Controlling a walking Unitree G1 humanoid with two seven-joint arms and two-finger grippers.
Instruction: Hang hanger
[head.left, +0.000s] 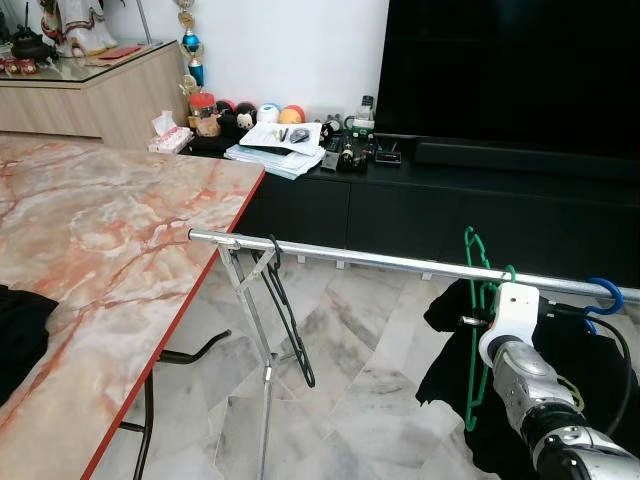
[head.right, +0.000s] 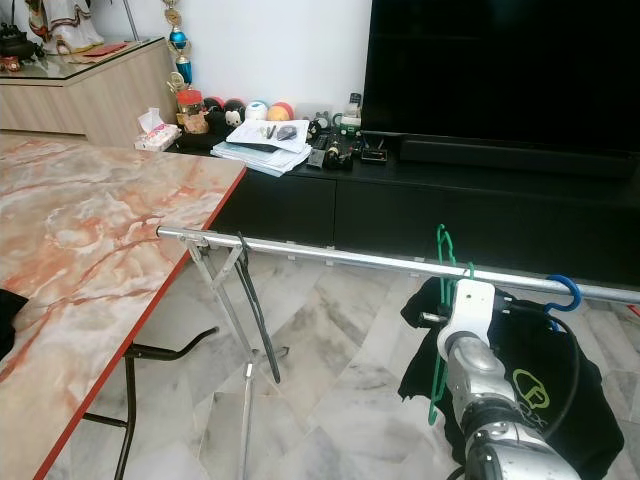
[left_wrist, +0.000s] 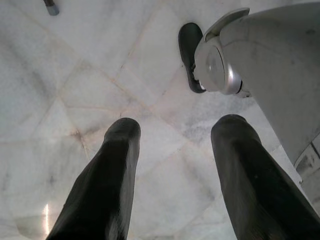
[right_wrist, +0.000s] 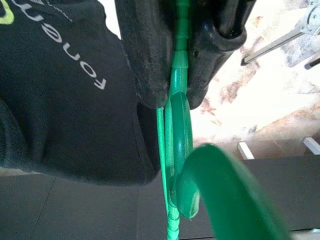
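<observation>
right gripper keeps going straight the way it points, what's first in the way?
Likely the floor or the black cabinet: the right gripper, shut on the green hanger, points forward and down. Depth unclear.

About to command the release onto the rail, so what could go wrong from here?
1. The green hanger, pinched by the right gripper, has its hook rising above the metal rail; whether it is over the rail is unclear, so it could drop.
2. The black shirt on the blue hanger hangs close by and might snag.
</observation>
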